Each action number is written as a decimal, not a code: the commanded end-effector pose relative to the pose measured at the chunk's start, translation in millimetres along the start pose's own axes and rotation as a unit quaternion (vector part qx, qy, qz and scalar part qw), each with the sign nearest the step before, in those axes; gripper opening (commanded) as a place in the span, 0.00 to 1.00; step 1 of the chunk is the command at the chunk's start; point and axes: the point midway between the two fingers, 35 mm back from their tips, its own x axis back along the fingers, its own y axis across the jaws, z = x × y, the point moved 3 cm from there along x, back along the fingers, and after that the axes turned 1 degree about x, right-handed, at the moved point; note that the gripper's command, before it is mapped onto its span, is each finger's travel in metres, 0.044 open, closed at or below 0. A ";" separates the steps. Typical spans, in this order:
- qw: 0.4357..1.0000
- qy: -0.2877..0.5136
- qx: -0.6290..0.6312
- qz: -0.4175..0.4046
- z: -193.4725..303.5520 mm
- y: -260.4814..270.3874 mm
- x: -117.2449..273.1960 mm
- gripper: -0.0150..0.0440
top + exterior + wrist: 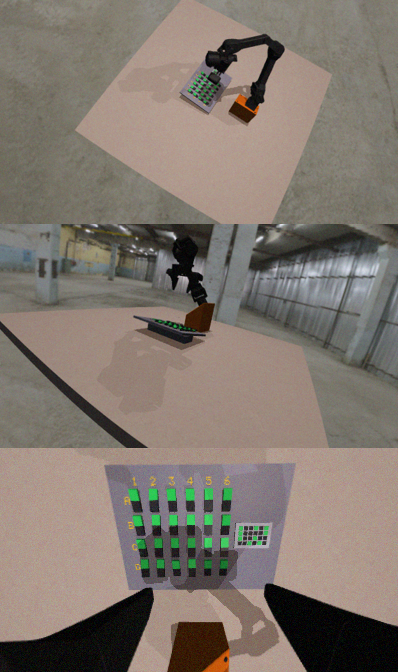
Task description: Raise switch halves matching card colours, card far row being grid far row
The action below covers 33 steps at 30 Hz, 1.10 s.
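A tilted grey panel (208, 109) (141, 318) (280, 488) carries a grid of rocker switches (199, 86) (174, 326) (173, 520), four rows lettered A to D and six numbered columns. Each switch has a green far half and a dark near half; which half is raised is too small to tell surely. The small card (253, 535) with green and dark squares is on the panel, right of column 6 in the wrist view; its left column looks mostly green. My gripper (181, 289) (208, 591) is open and empty, high above the panel. Its shadow darkens the lower rows.
The orange arm base (243, 112) (203, 318) (202, 643) stands on the pinkish table top (153, 134) (240, 384), off the panel's near side. The arm arches over from it. A dark block (169, 333) supports the panel, whose edges overhang it.
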 end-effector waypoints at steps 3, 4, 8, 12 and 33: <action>1.000 -0.003 -0.003 -0.001 -17.0 9.7 -14.6 0.80; 1.000 -0.005 -0.004 0.000 -28.4 16.1 -25.6 0.75; 1.000 -0.012 -0.012 0.004 -69.4 38.3 -76.5 0.58; 1.000 -0.014 -0.015 0.007 -81.9 45.0 -97.3 0.40; 1.000 -0.001 -0.015 0.007 -84.7 43.7 -142.4 0.25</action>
